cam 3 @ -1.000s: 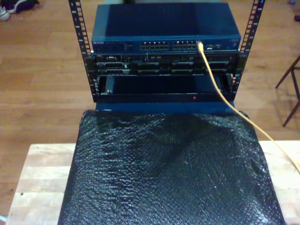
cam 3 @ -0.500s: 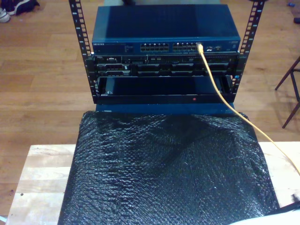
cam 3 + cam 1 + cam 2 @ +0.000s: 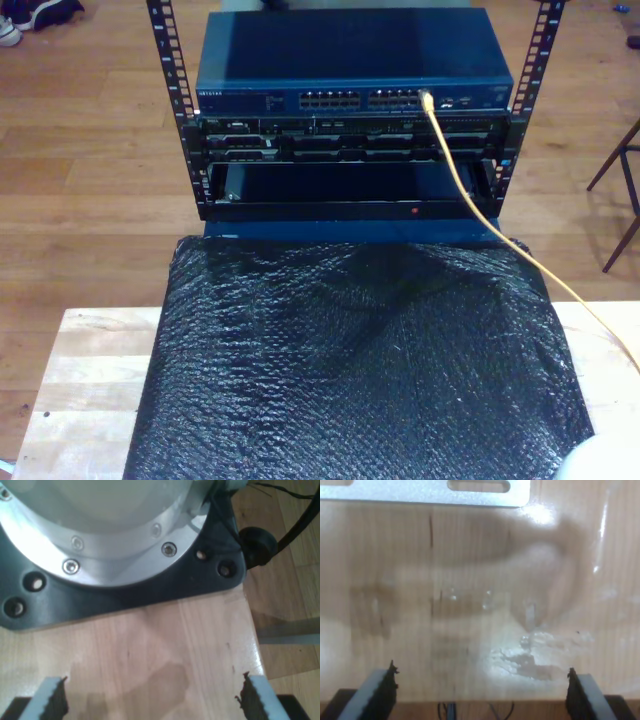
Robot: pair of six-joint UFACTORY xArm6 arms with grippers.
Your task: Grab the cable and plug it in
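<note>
a: where's the cable (image 3: 455, 170)?

b: yellow, one end seated in a port near the exterior view's right end of the blue switch (image 3: 355, 60) in the rack (image 3: 168, 60). it drops past the rack front, crosses the far corner of the black mat (image 3: 360, 370) and leaves at the exterior view's right edge of the bench (image 3: 90, 370).

a: the claws?

b: my first gripper (image 3: 152, 700) is spread wide over bare wood near a bench edge, beside a silver arm base (image 3: 100, 530). my second gripper (image 3: 482, 690) is wide too, nothing between its jaws, over bare wood.
</note>
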